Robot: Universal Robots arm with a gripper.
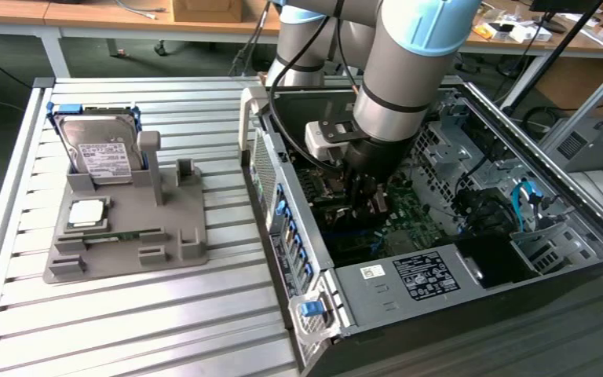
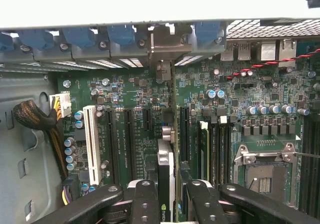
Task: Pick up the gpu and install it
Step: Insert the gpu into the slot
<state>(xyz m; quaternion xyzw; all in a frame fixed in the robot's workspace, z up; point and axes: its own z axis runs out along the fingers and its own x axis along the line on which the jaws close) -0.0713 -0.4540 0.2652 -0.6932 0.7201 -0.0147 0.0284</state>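
Note:
The gpu [image 2: 165, 160] is a thin black card seen edge-on, standing upright over the green motherboard [image 2: 235, 98] inside the open computer case [image 1: 427, 275]. Its silver-grey bracket [image 2: 167, 41] sits against the case's rear slot wall. My gripper [image 2: 167, 196] is shut on the card's upper edge, one black finger [image 2: 144, 199] on each side. The card lines up with a long black expansion slot; whether it is seated in it is hidden. In the exterior view, my gripper [image 1: 367, 192] reaches down into the middle of the case.
A grey fixture [image 1: 123, 251] on the slatted table at the exterior view's left holds a hard drive [image 1: 103, 153], a processor chip [image 1: 87, 212] and a memory stick [image 1: 113, 236]. Near the card are a white slot [image 2: 91, 144], memory slots [image 2: 205, 144], the processor socket [image 2: 265, 169] and a cable bundle [image 2: 35, 116].

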